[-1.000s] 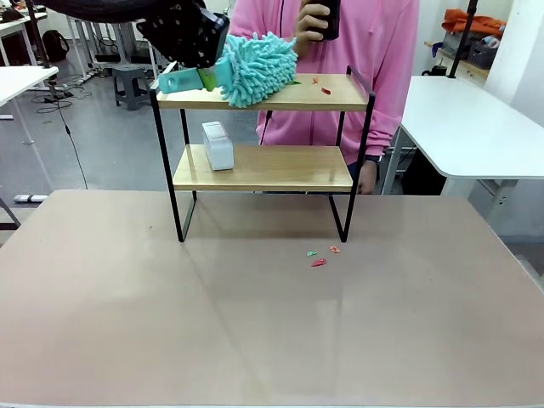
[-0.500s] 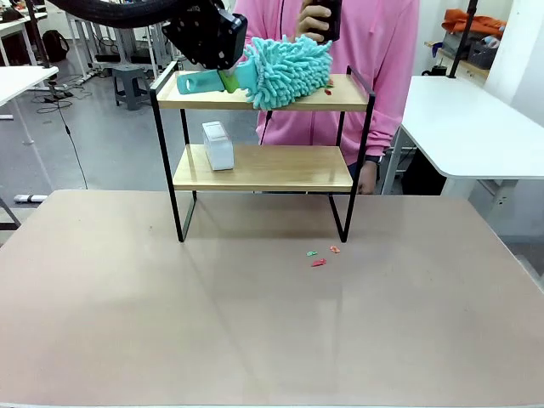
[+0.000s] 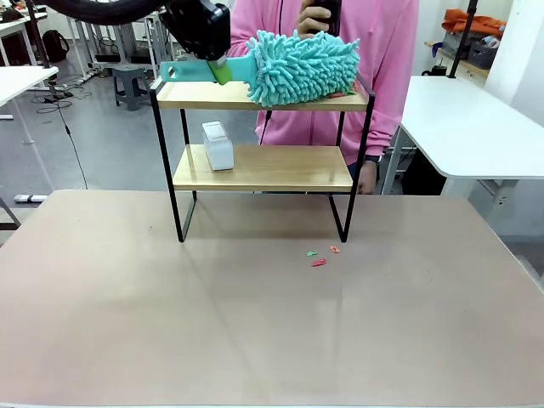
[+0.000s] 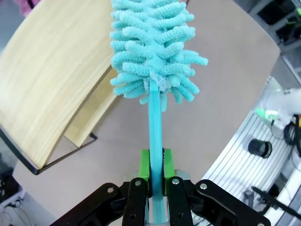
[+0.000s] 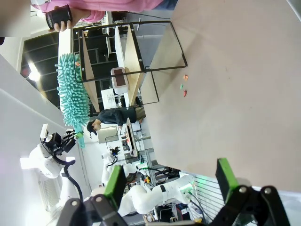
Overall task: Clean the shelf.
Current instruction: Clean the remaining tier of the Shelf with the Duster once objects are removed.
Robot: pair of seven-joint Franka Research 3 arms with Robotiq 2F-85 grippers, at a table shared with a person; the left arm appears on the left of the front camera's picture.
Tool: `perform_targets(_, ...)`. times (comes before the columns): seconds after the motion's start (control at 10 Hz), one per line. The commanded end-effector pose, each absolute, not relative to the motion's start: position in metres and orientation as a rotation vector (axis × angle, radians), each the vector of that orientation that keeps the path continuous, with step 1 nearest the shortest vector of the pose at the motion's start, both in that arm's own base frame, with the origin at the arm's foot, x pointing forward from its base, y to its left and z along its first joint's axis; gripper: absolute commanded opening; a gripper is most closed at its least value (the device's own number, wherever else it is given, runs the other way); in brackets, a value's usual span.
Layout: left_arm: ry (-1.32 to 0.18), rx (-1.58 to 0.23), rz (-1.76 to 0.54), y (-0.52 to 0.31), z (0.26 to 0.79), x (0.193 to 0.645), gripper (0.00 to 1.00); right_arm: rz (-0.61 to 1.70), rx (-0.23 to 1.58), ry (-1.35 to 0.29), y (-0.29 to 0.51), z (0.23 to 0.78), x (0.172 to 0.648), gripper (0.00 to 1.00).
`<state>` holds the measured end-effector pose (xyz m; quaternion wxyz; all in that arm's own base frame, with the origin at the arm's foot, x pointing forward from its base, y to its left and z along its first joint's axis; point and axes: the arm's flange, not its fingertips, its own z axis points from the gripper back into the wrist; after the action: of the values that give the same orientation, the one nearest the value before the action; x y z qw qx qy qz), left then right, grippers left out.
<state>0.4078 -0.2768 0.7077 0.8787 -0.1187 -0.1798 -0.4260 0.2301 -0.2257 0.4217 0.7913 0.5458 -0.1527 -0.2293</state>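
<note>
- My left end effector (image 4: 156, 172) is clamped on the duster (image 3: 302, 68) handle.
- The duster head lies over the right half of the top board of the shelf (image 3: 280, 167).
- The shelf stands at the far side of the bench (image 3: 255, 340), with a white box (image 3: 218, 145) on its lower board.
- Red and green scraps (image 3: 320, 257) lie on the bench near the shelf's right front leg.
- My right end effector (image 5: 167, 181) is wide, empty and well apart from the shelf.

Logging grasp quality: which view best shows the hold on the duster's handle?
Left wrist view: the left hand pinches the duster handle between green pads, close up. Front view shows the grip side-on; right wrist view, tiny and far.
</note>
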Motion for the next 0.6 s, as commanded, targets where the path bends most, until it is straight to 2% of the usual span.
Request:
perform_targets(0.0,-0.324,-0.286,-1.062,-0.257,0.717,0.406,0.12,-0.471,1.172,-0.343,-0.225,0.422,0.229,1.0)
perform_targets(0.3,-0.189,-0.367,-1.376,-0.208,0.727,0.394,0.12,-0.471,1.172,-0.343,-0.225,0.422,0.229,1.0)
perform_targets(0.5,-0.236,-0.475,-1.369,-0.178,0.743,0.391,0.12,-0.471,1.172,-0.343,-0.225,0.422,0.229,1.0)
